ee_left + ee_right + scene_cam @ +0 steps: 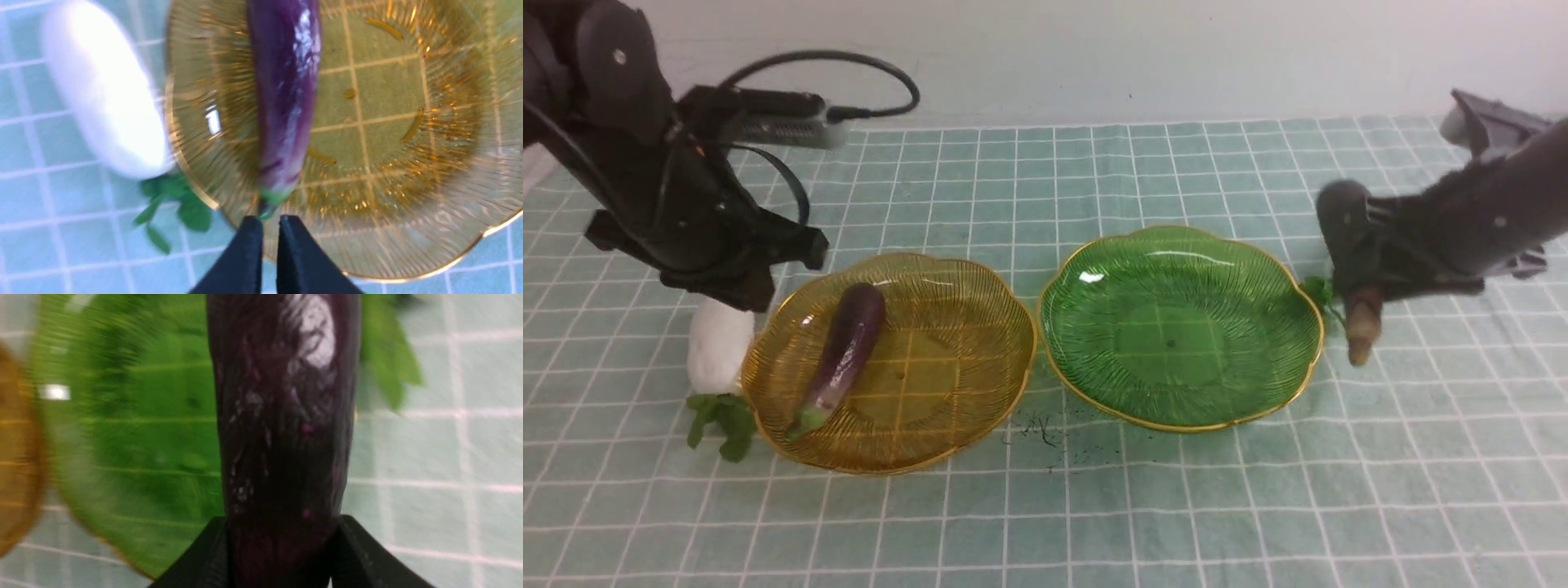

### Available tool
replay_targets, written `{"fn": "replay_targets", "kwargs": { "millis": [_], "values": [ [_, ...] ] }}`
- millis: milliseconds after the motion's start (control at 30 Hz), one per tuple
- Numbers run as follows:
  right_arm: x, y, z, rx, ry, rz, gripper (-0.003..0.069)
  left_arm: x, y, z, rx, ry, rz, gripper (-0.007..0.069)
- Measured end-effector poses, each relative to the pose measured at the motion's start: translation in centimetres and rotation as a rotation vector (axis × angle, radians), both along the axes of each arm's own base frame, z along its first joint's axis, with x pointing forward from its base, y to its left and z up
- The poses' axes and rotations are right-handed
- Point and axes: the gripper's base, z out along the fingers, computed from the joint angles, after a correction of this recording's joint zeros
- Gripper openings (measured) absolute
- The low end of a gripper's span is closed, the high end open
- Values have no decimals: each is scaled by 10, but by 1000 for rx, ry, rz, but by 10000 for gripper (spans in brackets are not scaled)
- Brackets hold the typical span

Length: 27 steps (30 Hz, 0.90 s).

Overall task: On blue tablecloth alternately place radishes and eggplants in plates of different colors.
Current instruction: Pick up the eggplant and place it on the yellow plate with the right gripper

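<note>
2 plates on the pale teal-blue gridded tablecloth point(1094, 506), rims almost touching: amber-yellow ribbed plastic plate point(947, 367) on robot's left, green ribbed plastic plate point(1176, 327) on right, nothing in the green one. 1 slender purple eggplant with green stem point(845, 351) lies in the amber plate's left half, stem toward camera. Stubby white radish point(717, 347) sits on the cloth just beside that plate's left rim, leaves toward camera. Left gripper point(265, 222) is over the radish's far end, jaws pinched together on nothing. Right gripper point(282, 531) is clamped round the dark purple tan-tipped eggplant point(1362, 327), long axis tip-down, just outside the green plate's right rim. Key relation: green plate lies directly left of those fingers, and the right arm is nearer. Likely next: carry it left past the green plate and lay it in the amber one. Green leaves point(1316, 290) behind it are probably radish 2; its body is hidden.
</note>
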Motion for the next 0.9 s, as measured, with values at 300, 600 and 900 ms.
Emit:
{"fn": "replay_targets", "kwargs": {
  "millis": [300,600,900],
  "values": [
    [12,162,3,166,-165,316,288,-32,75,11,-119,-18,277,2],
    [43,249,-55,204,-94,398,314,-23,82,-25,-211,77,268,2],
    [48,253,-51,120,-28,514,624,-5,86,-45,-207,58,282,134]
  ]
}}
